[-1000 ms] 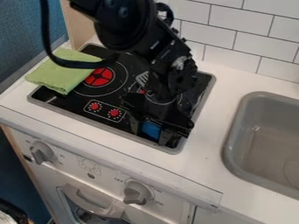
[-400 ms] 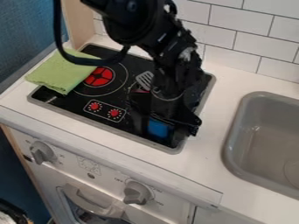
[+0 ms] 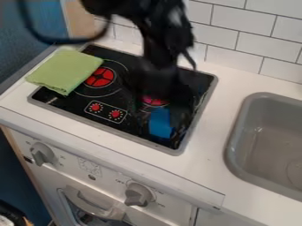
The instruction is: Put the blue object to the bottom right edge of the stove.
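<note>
Blue flat-sided object (image 3: 160, 123), seemingly resting on black stove top (image 3: 66, 104) near bottom right corner, just below blurred black robot gripper (image 3: 163, 98); cannot tell whether open or closed. Folded green cloth (image 3: 66, 70) overlaps stove's left edge; 2 red knobs (image 3: 115, 114) near front.

Arm (image 3: 154, 26) — in from top edge; wrist (image 3: 160, 55) — pointing down; pincer (image 3: 161, 106) hanging below, blurred

My black mechanical gripper (image 3: 165, 107) is blurred, partly hiding the round red burner (image 3: 153, 101) behind it; above, my black jointed arm (image 3: 158, 28) is cut off.
</note>
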Robot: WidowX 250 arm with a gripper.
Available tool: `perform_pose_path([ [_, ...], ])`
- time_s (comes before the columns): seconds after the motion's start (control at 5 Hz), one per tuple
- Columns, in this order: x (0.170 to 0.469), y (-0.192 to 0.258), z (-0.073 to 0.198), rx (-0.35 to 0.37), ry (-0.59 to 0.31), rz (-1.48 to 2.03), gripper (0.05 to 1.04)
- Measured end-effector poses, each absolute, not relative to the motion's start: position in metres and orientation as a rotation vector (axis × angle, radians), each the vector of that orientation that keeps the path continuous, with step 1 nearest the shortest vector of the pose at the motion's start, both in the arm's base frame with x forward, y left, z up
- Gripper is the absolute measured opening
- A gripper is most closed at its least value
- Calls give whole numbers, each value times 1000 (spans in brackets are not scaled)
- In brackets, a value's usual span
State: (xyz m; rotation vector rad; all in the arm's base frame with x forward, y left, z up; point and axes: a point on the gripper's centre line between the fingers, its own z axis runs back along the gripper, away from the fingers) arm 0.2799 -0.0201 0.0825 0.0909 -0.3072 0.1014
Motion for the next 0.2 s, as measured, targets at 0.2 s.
perform_pose_path([
  [0.2, 277, -14, 101, 91, -338, 130, 993],
])
